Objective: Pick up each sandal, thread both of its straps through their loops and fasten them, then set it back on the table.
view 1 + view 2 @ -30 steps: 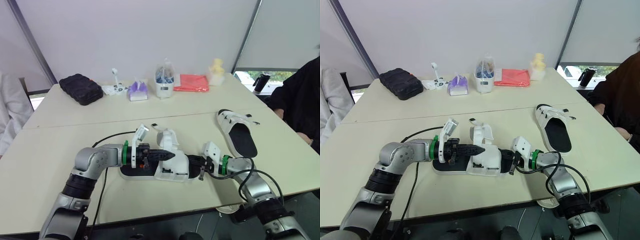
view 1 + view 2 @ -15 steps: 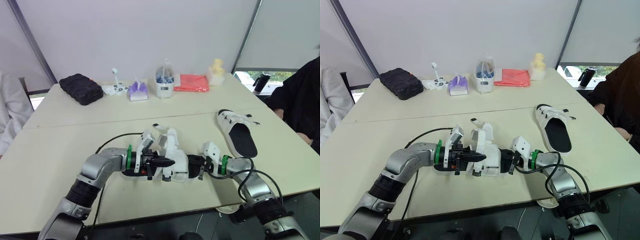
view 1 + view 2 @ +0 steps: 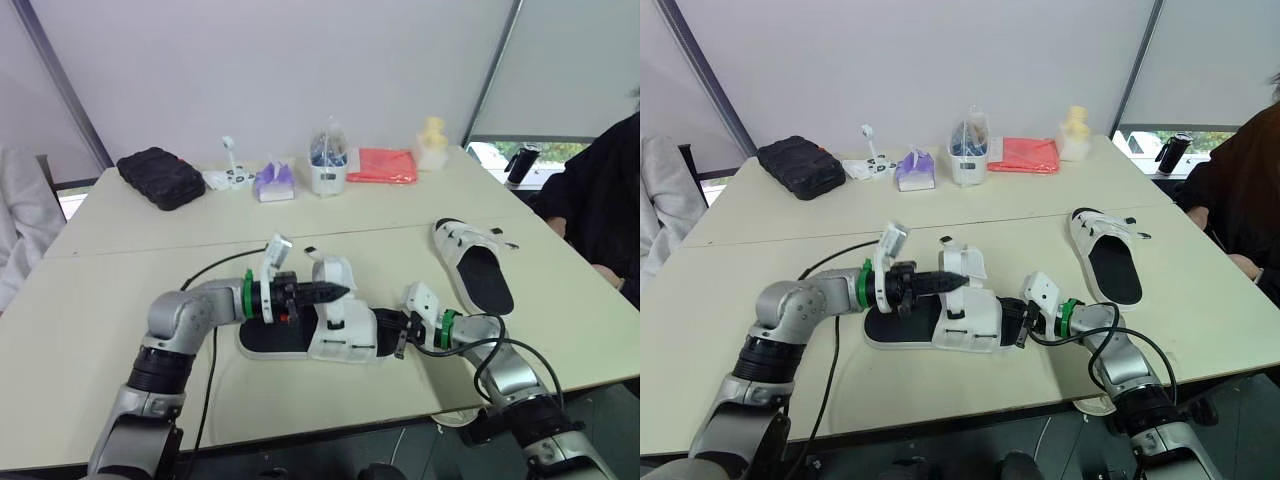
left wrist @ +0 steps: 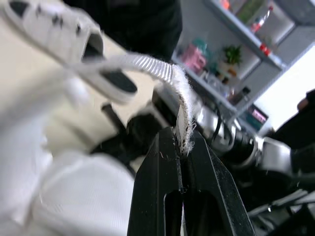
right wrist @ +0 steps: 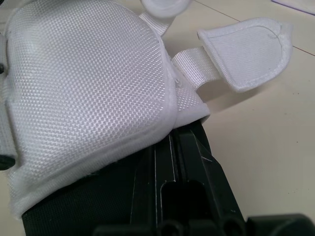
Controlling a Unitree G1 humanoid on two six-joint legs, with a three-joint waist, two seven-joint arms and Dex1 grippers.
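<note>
The near sandal, white mesh upper on a black sole, lies on the table in front of me. My left gripper hovers just above its upper, shut on the frayed end of a white woven strap; the left wrist view shows the strap pinched between the black fingertips. My right gripper is shut on the sandal's right end, with the mesh upper and a padded strap tab just beyond its fingers. The second sandal lies flat at the right with its straps loose.
Along the table's far side stand a black case, a tissue pack, a white container with a bag, a red cloth and a yellow object. A person in black sits at the right. A black cable trails from my left arm.
My left gripper dipped low against the sandal's upper, then rose and drew back to the left, now holding the strap end above the sandal. The right gripper stayed put.
</note>
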